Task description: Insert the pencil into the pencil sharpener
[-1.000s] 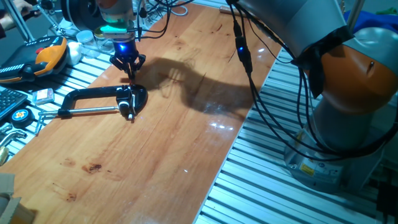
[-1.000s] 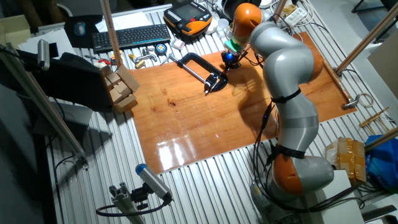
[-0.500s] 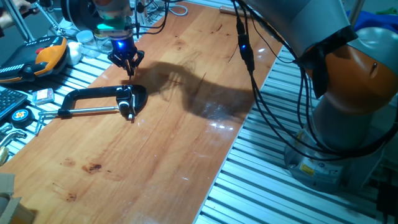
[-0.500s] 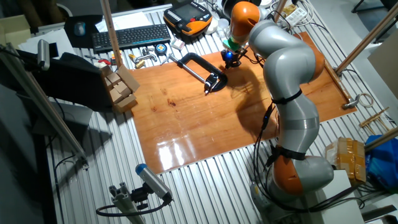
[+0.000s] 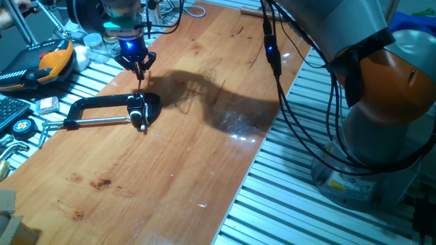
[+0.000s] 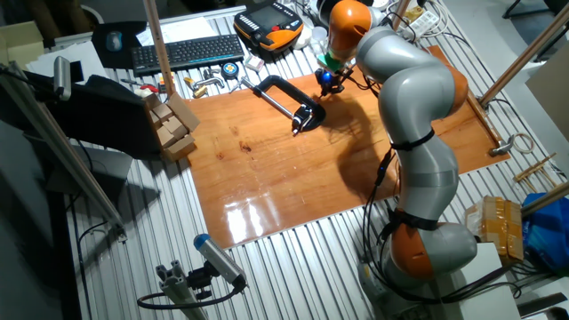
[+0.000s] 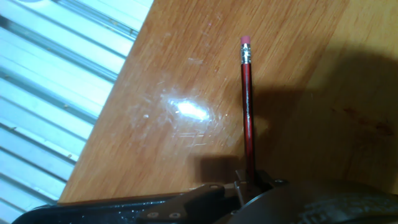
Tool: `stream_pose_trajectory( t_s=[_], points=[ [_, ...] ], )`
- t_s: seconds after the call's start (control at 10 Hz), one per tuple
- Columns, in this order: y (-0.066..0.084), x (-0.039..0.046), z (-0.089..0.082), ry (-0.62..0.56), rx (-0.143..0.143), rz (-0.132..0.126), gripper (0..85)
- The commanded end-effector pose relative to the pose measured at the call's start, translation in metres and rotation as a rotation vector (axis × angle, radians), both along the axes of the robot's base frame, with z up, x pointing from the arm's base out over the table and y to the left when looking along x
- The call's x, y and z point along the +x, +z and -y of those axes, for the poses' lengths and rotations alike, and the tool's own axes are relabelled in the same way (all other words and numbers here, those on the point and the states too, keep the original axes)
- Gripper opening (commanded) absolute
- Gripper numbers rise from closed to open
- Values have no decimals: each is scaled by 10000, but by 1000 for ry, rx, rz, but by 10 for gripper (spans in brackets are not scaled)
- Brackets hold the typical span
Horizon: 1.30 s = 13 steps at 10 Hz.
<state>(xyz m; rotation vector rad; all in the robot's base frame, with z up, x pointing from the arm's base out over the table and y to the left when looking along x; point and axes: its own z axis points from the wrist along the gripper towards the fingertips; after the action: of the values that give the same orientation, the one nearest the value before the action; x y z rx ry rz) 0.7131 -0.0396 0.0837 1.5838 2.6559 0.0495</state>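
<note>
My gripper (image 5: 138, 66) is shut on the thin red pencil (image 5: 140, 75) and holds it roughly upright above the wooden table, beyond the clamp. In the hand view the pencil (image 7: 247, 112) runs out from between the fingers (image 7: 239, 182), its pink eraser end farthest from the hand. The pencil sharpener (image 5: 139, 111), a small black block with a pale part, sits at the jaw end of the black clamp, nearer the camera than the gripper and apart from it. In the other fixed view the gripper (image 6: 327, 83) is just past the sharpener (image 6: 306, 116). The sharpener is out of the hand view.
A large black C-shaped clamp (image 5: 95, 103) with a steel screw bar lies on the wooden board (image 5: 177, 163). Tools, a tape measure and an orange-black device (image 5: 51, 60) lie off the board's left edge. Cables (image 5: 286, 116) hang from the arm at right.
The gripper, with the pencil in it, has moved up. The clamp and sharpener have not moved.
</note>
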Motion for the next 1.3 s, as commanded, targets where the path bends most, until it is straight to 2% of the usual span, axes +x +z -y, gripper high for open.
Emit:
stream_pose_trajectory(
  t_s=[0.0,0.2,0.5,0.8,0.9,1.2],
  points=[
    [21,-5,-9,4,-6,8,0],
    [62,-14,-28,11,-14,13,0],
    [98,-24,-93,-1,-19,6,0],
    [58,-27,-187,-6,-20,-9,0],
    [27,-32,-211,2,-32,-6,0],
    [-25,-27,-220,16,-12,-14,0]
  ],
)
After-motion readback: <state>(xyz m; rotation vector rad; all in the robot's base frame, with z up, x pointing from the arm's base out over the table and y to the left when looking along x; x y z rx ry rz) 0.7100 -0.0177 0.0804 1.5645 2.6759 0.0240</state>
